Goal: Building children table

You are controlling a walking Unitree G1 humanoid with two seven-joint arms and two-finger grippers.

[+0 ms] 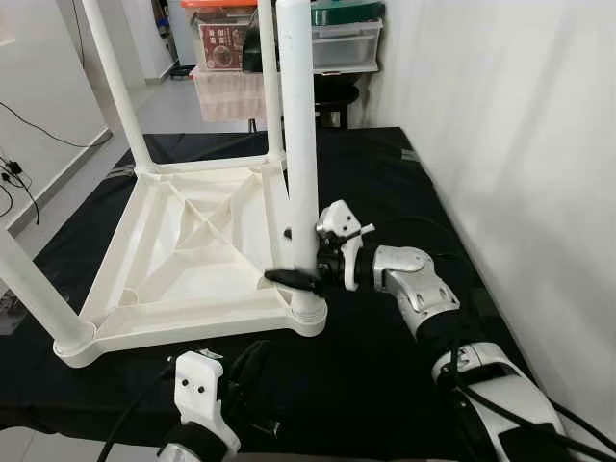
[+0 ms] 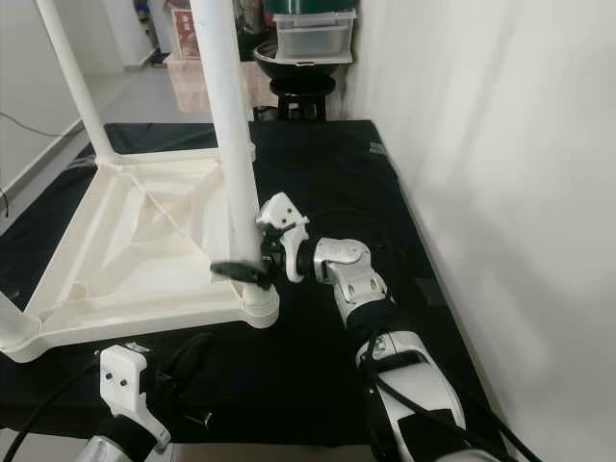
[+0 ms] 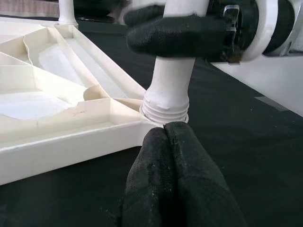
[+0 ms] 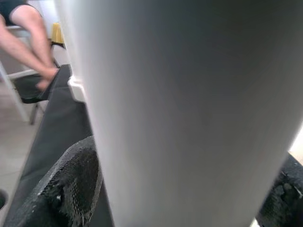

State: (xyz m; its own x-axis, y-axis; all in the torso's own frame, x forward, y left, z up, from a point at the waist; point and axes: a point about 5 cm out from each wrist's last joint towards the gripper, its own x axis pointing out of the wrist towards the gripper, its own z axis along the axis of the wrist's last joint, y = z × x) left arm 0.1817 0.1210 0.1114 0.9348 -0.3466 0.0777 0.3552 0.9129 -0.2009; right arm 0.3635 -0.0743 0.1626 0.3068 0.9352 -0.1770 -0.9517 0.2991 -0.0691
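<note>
Right gripper clamped around white table leg near corner socket; could cross-thread if tilted. Left gripper closed, empty.

Bright, even indoor light, sharp head views; the right wrist view is blurred close-up.

This looks like a room in a home, used for the moment as a work area. A black mat covers the table top beside a plain white wall. Beyond the mat, light floor tiles run toward a doorway. At the far end stand stacked clear plastic storage boxes, one with a green lid, and a box with a printed label. A dark cable trails along the left wall. The right wrist view catches a person's bare legs nearby.
</note>
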